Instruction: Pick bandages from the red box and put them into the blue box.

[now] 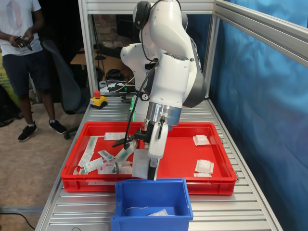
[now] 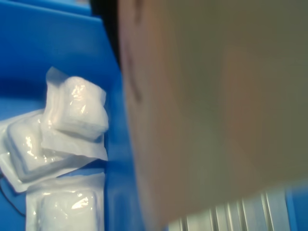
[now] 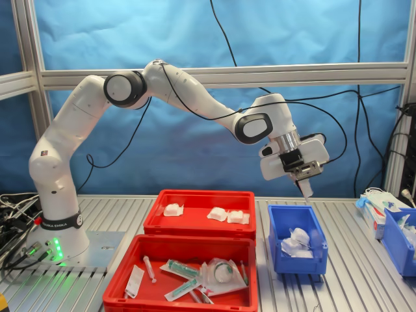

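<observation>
My gripper [image 1: 151,169] hangs just above the back rim of the blue box [image 1: 149,185], shut on a flat white bandage packet [image 1: 140,164] that dangles beside its fingers. In the wrist view this packet [image 2: 216,110] is a large blur that hides the fingers. Below it several bandages [image 2: 79,108] lie in the blue box. In the second exterior view the gripper [image 3: 304,187] is over the blue box [image 3: 296,259], which holds bandages [image 3: 296,239]. The red box [image 1: 216,179] holds three bandages [image 1: 201,140] [image 1: 204,166]; the second exterior view shows all of them [image 3: 218,213].
The twin red tray [image 3: 175,294] holds syringes and long packets [image 1: 103,161]. A person [image 1: 21,48] stands at the first exterior view's left, past a yellow stop button [image 1: 98,100]. Another blue bin [image 3: 398,242] and a small carton [image 3: 380,208] sit at the second exterior view's right.
</observation>
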